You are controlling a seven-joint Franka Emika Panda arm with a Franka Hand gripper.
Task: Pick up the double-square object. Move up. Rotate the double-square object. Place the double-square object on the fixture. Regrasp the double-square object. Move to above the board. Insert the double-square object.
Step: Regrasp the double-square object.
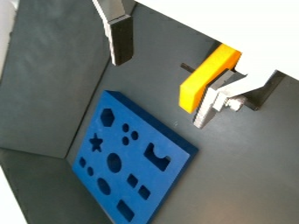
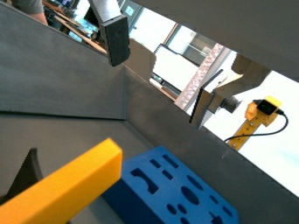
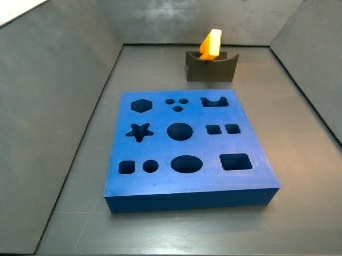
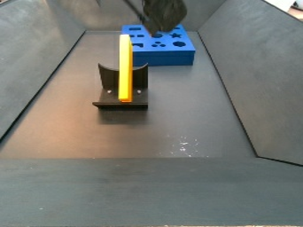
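End effector spread wide, empty; below it, double-square object leans at a slant in fixture, board beyond.

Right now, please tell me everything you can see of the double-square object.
The double-square object is a flat, elongated piece of yellow-orange plastic. It leans at a slant in the notch of the dark fixture, which alone touches it, short of the blue board. The gripper is open and apart from it.
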